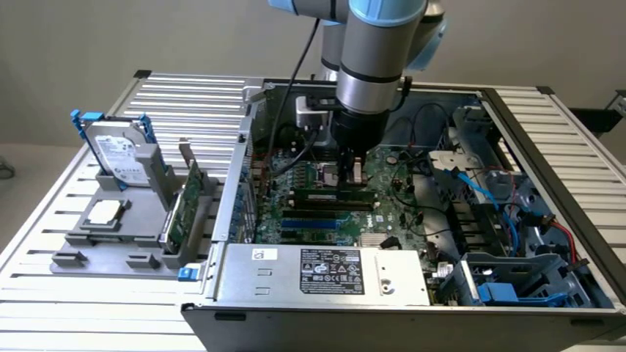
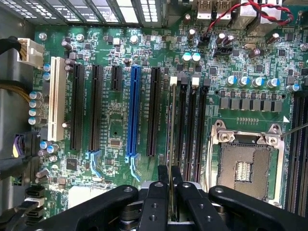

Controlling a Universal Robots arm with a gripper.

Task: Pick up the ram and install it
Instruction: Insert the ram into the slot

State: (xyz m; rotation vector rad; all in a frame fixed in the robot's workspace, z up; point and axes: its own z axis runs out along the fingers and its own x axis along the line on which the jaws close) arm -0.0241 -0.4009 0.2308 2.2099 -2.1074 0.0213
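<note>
A bench point(image 1: 186, 95) of ribbed metal slats carries two things. An open computer case point(image 1: 411, 324) lies on its side across the middle and the exterior view's right. Just beside it, toward the exterior view's left, sits a grey holder block point(image 1: 117, 246), its base flat on the slats.

Silver arm point(image 1: 370, 70), light-blue joint caps point(image 1: 386, 9), black cable point(image 1: 295, 81), black screw-studded claw point(image 2: 170, 171)

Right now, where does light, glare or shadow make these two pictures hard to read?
Exterior view: the table slats glare pale, and the motherboard inside the case lies dimmer. Wrist view: the vent openings in the case wall burn white; the gripper, shut on the ram, is nearly black.
</note>
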